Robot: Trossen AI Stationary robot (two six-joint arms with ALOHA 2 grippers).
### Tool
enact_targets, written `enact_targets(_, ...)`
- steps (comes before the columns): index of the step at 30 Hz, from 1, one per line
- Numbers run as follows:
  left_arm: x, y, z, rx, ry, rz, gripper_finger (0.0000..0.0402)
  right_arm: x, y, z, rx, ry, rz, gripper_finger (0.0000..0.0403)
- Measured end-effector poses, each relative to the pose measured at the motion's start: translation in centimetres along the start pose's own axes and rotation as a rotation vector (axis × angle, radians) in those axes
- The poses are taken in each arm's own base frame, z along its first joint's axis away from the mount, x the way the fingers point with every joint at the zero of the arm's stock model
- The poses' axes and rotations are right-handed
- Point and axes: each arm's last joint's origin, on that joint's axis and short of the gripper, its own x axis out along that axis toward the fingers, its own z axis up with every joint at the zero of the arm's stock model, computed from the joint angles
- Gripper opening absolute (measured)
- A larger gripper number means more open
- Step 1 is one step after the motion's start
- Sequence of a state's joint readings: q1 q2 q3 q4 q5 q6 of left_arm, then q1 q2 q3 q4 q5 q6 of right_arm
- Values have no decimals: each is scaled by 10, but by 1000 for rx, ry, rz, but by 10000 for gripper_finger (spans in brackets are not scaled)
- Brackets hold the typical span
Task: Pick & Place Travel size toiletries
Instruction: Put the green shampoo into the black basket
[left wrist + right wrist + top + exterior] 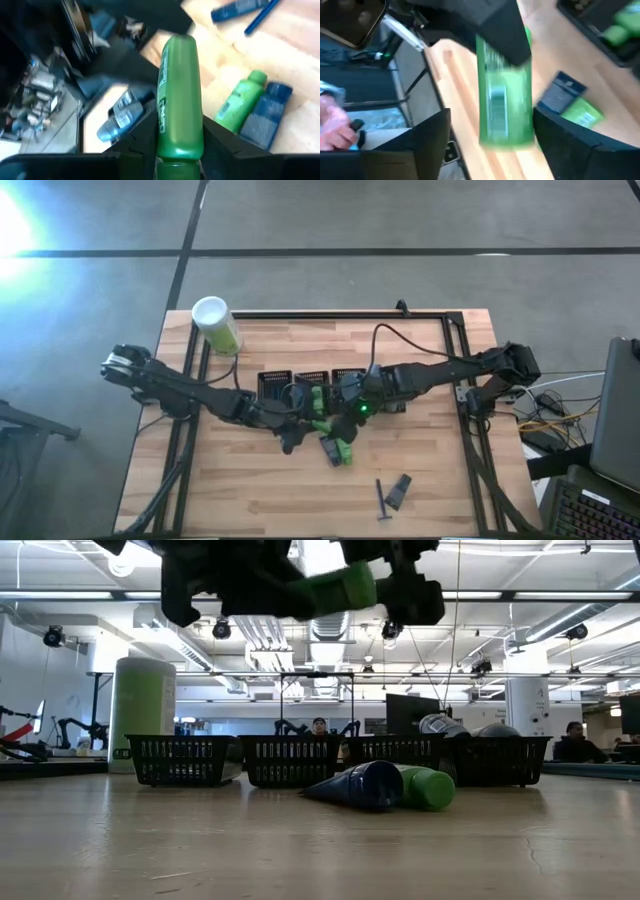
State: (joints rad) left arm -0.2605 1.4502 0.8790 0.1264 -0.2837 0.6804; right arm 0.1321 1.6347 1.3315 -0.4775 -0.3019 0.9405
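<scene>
Overhead, green tube (pixel 179 100) in left claw (pixel 177 132), right claw (pixel 490 140) apart.

Open-plan robotics lab, exposed ceiling ducts (pixel 330 630), strip lights, seated people (pixel 318 726), monitors (pixel 410 712)

High overhead, low table-level, wrists close — all share table (pixel 250 490).

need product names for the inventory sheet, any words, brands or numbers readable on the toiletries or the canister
No text can be read in any view.
Green tube held in the left gripper: white print along its side, too blurred to read.
Blue packet on the table: pale label marks, unreadable.
Green canister: no legible print.
</scene>
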Motion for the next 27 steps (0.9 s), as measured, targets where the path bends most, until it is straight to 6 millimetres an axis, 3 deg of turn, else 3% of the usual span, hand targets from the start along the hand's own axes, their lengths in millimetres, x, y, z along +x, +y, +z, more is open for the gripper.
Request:
enact_targets(4, 1, -4, -15, -33, 137, -17, 117, -17, 5, -9, -18, -80, -87, 303)
enact_targets(9, -3, 3, -32, -242, 245, 42, 117, -53, 8, -24, 13, -305, -284, 335)
enact_targets(11, -3, 0, -41, -244, 277, 24, 117, -68, 8, -31, 51, -402, -354, 346)
enact_targets(14, -4, 0, -45, -114, 244, -35, 117, -88, 8, -41, 101, -497, -392, 358)
enact_targets(18, 2, 2, -62, 192, 245, -140, 117, -104, 7, -48, 114, -549, -381, 363)
enact_targets(22, 7, 26, -86, 325, 326, -126, 117, -110, 7, -50, 112, -556, -372, 363)
enact_targets(27, 7, 61, -104, 198, 404, -105, 117, -102, 5, -49, 108, -543, -394, 363)
